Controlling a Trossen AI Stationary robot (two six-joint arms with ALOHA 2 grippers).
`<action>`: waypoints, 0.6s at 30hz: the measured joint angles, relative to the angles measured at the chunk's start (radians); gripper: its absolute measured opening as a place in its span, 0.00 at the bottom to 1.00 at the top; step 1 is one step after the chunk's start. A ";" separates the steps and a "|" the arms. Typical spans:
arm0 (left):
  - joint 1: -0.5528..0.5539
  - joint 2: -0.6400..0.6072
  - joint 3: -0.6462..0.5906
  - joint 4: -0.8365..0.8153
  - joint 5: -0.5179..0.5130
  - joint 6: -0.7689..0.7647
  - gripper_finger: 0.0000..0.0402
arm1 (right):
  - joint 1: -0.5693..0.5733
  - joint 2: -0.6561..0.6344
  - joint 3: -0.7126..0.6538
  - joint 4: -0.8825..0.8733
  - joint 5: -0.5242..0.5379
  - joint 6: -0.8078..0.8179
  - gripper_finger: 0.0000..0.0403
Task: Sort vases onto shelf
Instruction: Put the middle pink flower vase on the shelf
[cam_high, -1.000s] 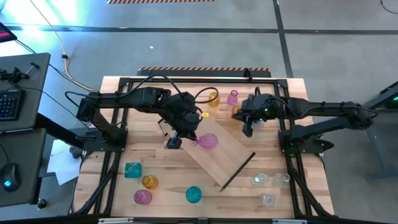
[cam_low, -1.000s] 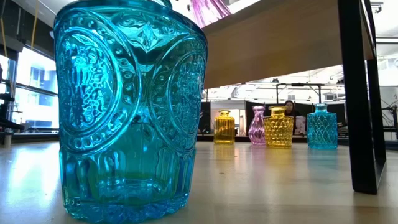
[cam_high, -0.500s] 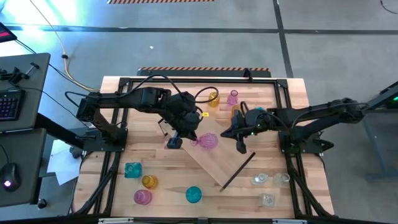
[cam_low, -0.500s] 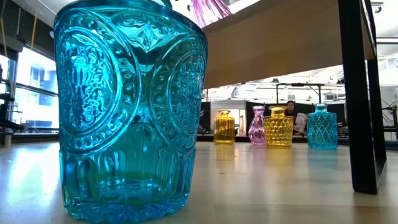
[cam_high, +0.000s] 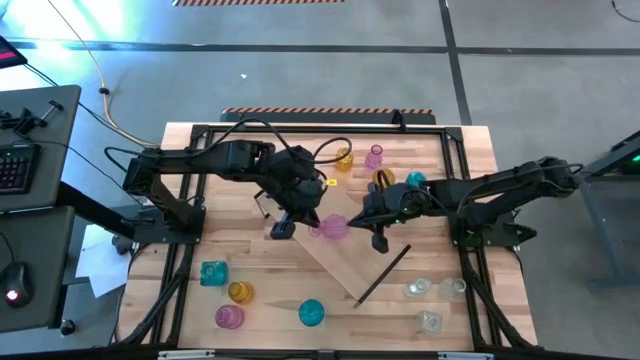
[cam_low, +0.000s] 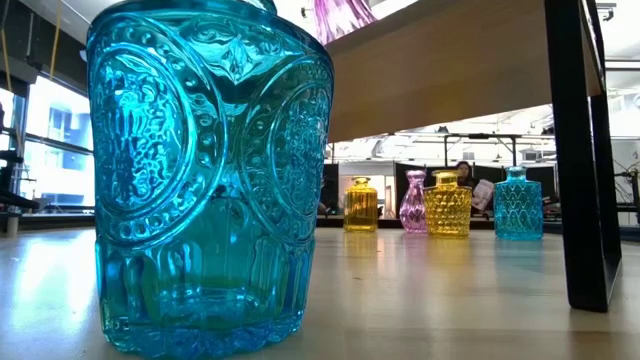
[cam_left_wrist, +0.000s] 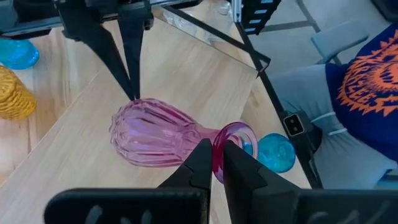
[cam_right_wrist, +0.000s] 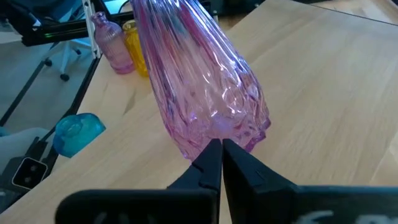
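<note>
Pink vase (cam_high: 333, 227) between both closed grippers

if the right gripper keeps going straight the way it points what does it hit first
Most likely the base of the pink vase held tilted over the shelf. The shut right gripper points straight at it, seemingly almost touching. The left gripper pinches the vase's rim.

Striped wooden tabletop (cam_high: 200, 310) carries angled shelf (cam_high: 355, 250) and scattered vases (cam_high: 232, 290); pink vase (cam_high: 333, 227) held tilted over shelf.

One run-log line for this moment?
left gripper: shut on pink vase rim | vase: held tilted over shelf | right gripper: shut, tips at vase base
</note>
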 joint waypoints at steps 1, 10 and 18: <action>0.000 0.000 0.000 0.003 0.002 -0.005 0.02 | 0.000 0.000 0.000 0.002 0.000 0.000 0.00; 0.012 0.030 0.000 0.052 0.040 -0.062 0.02 | 0.002 0.000 -0.001 0.019 -0.016 0.006 0.00; 0.030 0.059 0.000 0.072 0.113 -0.068 0.02 | 0.017 -0.001 -0.001 0.037 -0.012 0.007 0.00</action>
